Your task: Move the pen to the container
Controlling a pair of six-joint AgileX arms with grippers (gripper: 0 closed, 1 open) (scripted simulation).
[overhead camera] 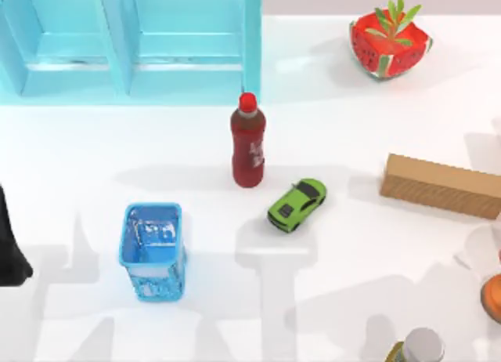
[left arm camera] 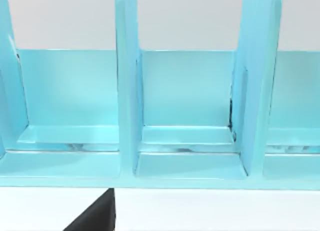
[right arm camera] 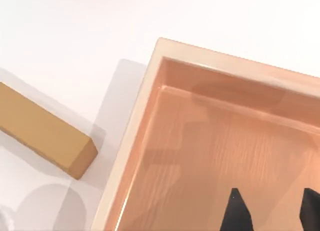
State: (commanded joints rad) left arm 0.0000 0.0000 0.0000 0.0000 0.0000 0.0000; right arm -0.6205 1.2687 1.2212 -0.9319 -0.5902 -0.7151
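1. Pen position is the open question: you cannot tell from these views where the pen lies, so find it before you commit either arm.
2. A long low cardboard box sits on the desk with its long axis running across the top view and dipping slightly toward the right edge, ribbed side facing the near edge.
3. Your right claw is spread, with nothing between its two dark tips. It hangs over a shallow wooden tray just beside one end of the cardboard box.
4. Your left arm is parked well apart from the cardboard box, on the far side of the light-blue basket from it, its wrist camera facing a light-blue rack.
5. My judgement is that the right arm is the nearer one for the drop, and no grasp has been made yet.
6. The green toy car and the red bottle stand between the basket and the cardboard box, so keep any sweep toward the box clear of them.
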